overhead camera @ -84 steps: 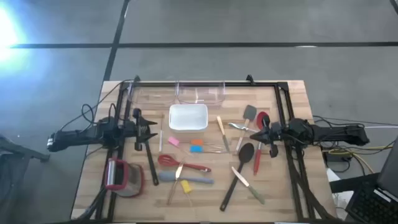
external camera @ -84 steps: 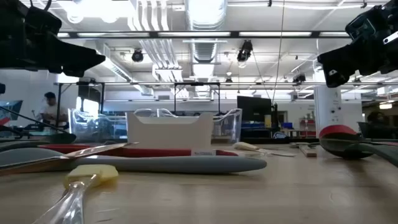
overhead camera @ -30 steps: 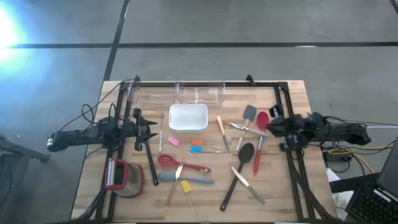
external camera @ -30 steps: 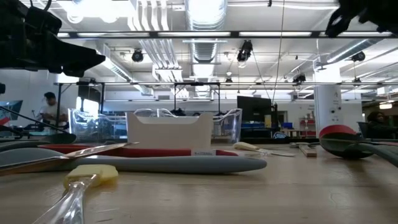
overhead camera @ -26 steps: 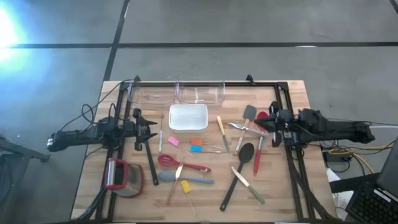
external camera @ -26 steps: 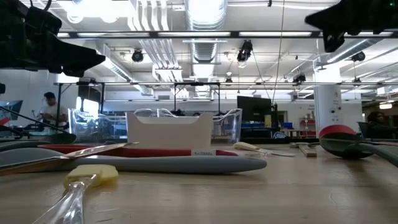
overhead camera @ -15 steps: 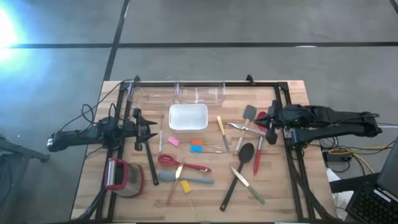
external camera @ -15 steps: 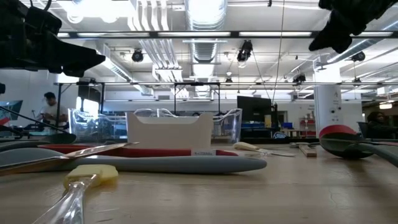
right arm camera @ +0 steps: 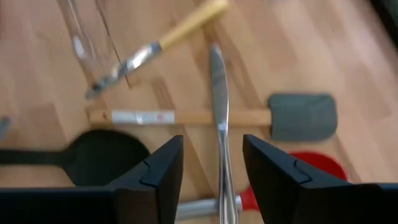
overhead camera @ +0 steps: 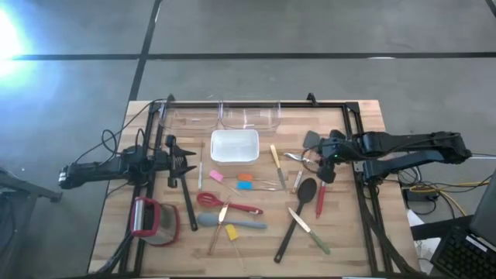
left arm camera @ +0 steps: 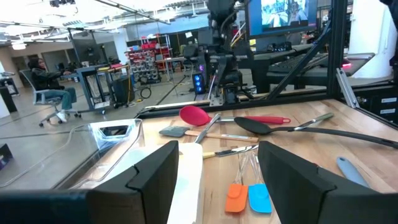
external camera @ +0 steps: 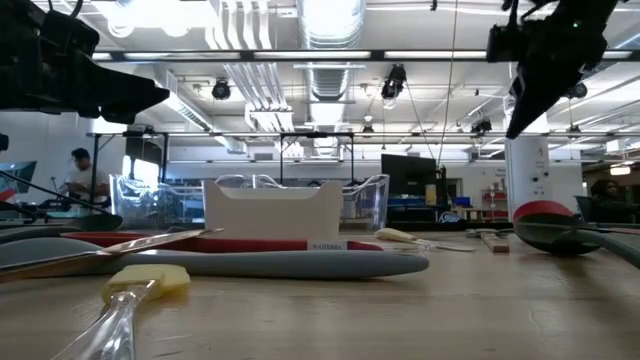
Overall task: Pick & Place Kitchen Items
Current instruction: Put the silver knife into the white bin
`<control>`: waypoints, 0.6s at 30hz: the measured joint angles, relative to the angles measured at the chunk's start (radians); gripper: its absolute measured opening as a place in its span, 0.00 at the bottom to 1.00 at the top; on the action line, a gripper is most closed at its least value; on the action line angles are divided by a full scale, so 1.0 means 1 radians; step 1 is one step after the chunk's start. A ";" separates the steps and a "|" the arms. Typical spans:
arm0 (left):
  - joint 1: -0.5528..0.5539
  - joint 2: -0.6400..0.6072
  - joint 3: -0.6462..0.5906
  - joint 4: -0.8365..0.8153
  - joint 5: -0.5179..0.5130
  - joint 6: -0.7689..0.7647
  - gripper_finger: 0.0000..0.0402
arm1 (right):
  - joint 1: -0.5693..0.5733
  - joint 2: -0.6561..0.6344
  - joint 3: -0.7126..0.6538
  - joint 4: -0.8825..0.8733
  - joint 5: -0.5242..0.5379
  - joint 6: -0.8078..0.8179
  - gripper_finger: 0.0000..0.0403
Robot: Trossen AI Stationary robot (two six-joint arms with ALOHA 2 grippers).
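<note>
My right gripper, fingers wide, empty, hung over flat metal knife. Risk: crossing wooden-handled grey spatula got nudged. Left gripper idle, wide.

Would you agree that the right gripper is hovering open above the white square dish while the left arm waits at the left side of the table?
Not quite. The right gripper is open, but the high view shows it above the utensils right of the white square dish, over the metal knife and grey spatula, as the right wrist view shows. The left gripper does wait at the left side.
</note>
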 joint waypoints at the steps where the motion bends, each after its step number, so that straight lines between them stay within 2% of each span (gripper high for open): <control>1: 0.000 0.000 0.000 0.000 0.000 0.000 0.57 | 0.000 0.013 -0.001 -0.010 0.000 0.000 0.41; 11: 0.000 0.000 0.000 0.000 0.000 0.000 0.57 | -0.004 0.113 -0.001 -0.036 0.045 0.025 0.38; 18: 0.000 0.000 0.000 0.000 0.000 0.000 0.57 | -0.122 0.203 -0.003 -0.058 -0.080 -0.051 0.36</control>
